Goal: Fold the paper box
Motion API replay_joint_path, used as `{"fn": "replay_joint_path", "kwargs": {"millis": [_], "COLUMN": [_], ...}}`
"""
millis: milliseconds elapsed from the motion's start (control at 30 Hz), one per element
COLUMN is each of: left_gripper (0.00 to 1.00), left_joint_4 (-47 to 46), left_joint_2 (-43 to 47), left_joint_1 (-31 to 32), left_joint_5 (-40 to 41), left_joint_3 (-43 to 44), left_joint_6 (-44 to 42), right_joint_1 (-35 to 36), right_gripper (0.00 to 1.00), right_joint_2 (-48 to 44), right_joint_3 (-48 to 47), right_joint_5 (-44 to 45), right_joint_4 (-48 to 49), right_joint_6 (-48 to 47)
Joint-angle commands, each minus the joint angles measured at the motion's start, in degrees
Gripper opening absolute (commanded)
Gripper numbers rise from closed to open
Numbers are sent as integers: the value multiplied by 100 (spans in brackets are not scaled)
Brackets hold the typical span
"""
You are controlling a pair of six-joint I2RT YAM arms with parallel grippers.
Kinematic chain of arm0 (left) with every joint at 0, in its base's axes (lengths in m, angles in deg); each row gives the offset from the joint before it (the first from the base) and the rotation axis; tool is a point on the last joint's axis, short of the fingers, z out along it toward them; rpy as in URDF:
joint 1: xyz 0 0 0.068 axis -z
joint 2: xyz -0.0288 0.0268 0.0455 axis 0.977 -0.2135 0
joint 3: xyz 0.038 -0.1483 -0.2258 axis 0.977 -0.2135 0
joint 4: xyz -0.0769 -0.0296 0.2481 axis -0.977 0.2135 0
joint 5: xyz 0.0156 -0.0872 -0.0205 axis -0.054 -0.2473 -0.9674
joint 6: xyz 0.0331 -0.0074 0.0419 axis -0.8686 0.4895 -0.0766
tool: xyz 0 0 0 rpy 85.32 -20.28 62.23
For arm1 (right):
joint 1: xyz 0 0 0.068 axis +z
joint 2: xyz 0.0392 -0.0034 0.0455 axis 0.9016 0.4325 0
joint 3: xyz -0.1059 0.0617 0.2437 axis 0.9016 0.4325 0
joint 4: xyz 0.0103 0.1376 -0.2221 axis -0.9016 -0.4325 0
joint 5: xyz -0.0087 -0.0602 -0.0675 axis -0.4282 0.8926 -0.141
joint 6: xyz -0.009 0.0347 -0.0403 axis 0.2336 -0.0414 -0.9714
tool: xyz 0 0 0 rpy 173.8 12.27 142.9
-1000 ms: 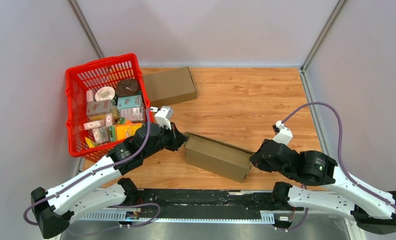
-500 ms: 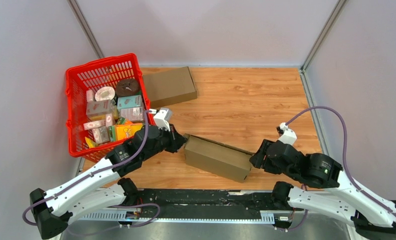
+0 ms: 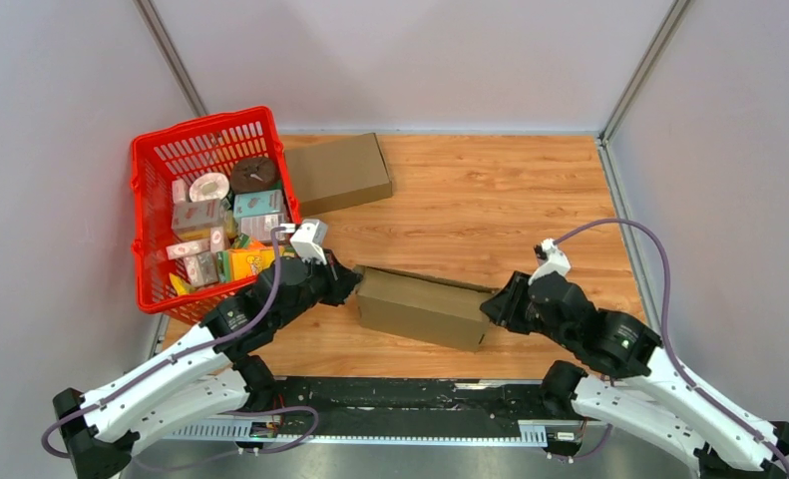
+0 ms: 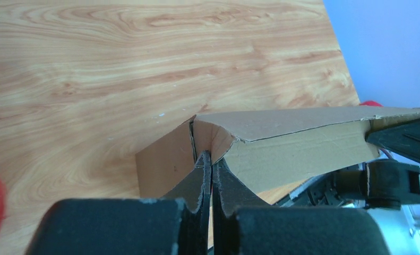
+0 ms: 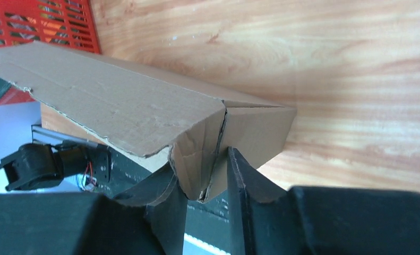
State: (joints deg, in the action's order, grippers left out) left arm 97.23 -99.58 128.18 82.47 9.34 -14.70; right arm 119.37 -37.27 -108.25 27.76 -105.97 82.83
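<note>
The brown paper box [image 3: 422, 307] lies on the wooden table between my two grippers. At its left end sits my left gripper [image 3: 348, 287]. In the left wrist view that gripper [image 4: 212, 157] is shut, its tips pinching the folded end flap of the box [image 4: 298, 146] between them. My right gripper [image 3: 492, 305] is at the box's right end. In the right wrist view this gripper [image 5: 202, 166] has its fingers part open around the creased end flap [image 5: 197, 154] of the box [image 5: 112, 101].
A red basket [image 3: 149, 165] holding several small packages stands at the left, close behind my left arm. A second closed cardboard box [image 3: 338, 172] lies at the back beside the basket. The black rail [image 3: 400, 394] runs along the table's near edge.
The paper box has slid to the left and turned slightly more level. Both grippers have moved left with it, staying at its two ends.
</note>
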Motion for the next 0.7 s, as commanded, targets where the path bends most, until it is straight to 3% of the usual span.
{"fn": "replay_joint_path", "kwargs": {"millis": [0, 100, 167, 333, 500, 667], "left_gripper": [0, 0, 0, 0, 0, 0], "left_joint_4": [630, 674, 692, 780, 780, 841], "left_joint_2": [61, 35, -9, -132, -150, -194], "left_joint_1": [12, 21, 21, 30, 91, 153], "left_joint_5": [397, 520, 547, 626, 696, 749], "left_joint_3": [-179, -136, -109, -47, -39, 23], "left_joint_6": [221, 238, 238, 264, 282, 247], "right_joint_1": [-760, -1104, -1158, -1176, -1167, -1176], "right_gripper": [30, 33, 43, 54, 56, 49], "right_joint_2": [730, 1240, 1705, 2541, 2612, 2542], "right_joint_3": [33, -229, -745, -2048, -2568, -2428], "right_joint_5": [-914, -1137, -1032, -329, -266, -443], "right_joint_4": [1234, 1483, 1239, -711, -1565, -1619], "right_joint_6": [-1251, -1779, -2164, -2570, -2738, -2641]}}
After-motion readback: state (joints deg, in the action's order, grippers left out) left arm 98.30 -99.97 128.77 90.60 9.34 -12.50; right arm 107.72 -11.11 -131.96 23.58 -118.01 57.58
